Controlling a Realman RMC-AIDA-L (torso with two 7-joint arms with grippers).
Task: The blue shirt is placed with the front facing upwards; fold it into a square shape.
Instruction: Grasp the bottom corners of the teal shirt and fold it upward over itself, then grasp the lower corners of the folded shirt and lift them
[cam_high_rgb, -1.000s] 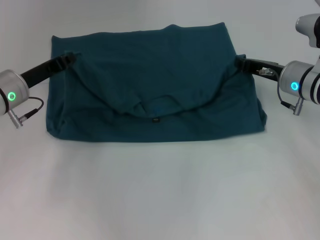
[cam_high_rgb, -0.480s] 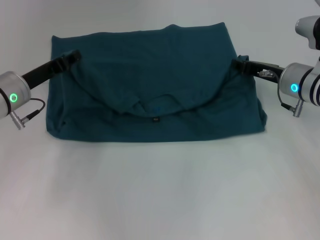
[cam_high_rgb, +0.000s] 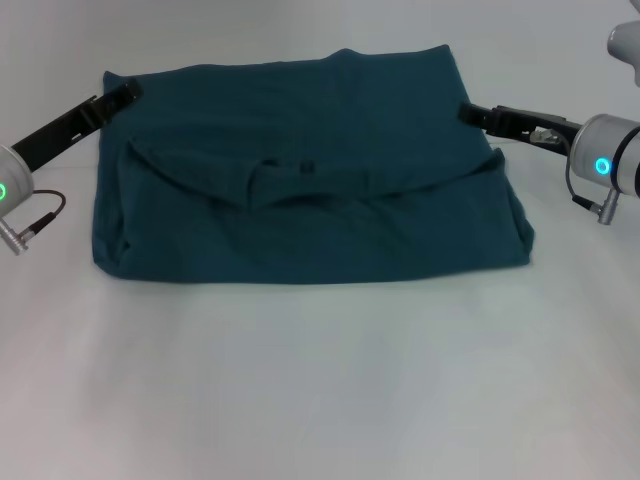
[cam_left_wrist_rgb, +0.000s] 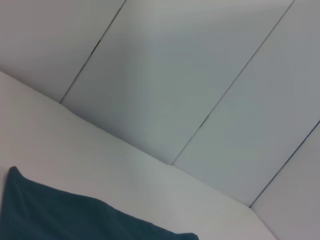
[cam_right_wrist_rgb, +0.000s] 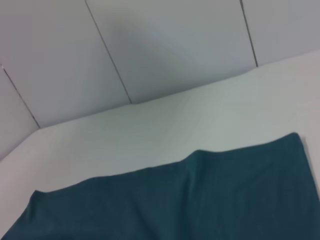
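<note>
1. Desk (cam_high_rgb: 320, 380): plain white surface; it carries the blue shirt and extends under both end effectors
2. Blue shirt (cam_high_rgb: 300, 170): lies flat on the desk between the two end effectors, folded into a wide rectangle. A curved fold edge runs across its middle. Only plain teal fabric and a small dark label face up. The right wrist view shows its far edge (cam_right_wrist_rgb: 200, 195) against the desk; the left wrist view shows one corner (cam_left_wrist_rgb: 60, 215)
3. Left end effector (cam_high_rgb: 128, 90): sits at the shirt's far left corner, at the cloth edge. Contact with the cloth cannot be confirmed; finger state cannot be determined
4. Right end effector (cam_high_rgb: 466, 113): sits at the shirt's right edge, near the far corner. It does not grip the cloth; finger state cannot be determined
</note>
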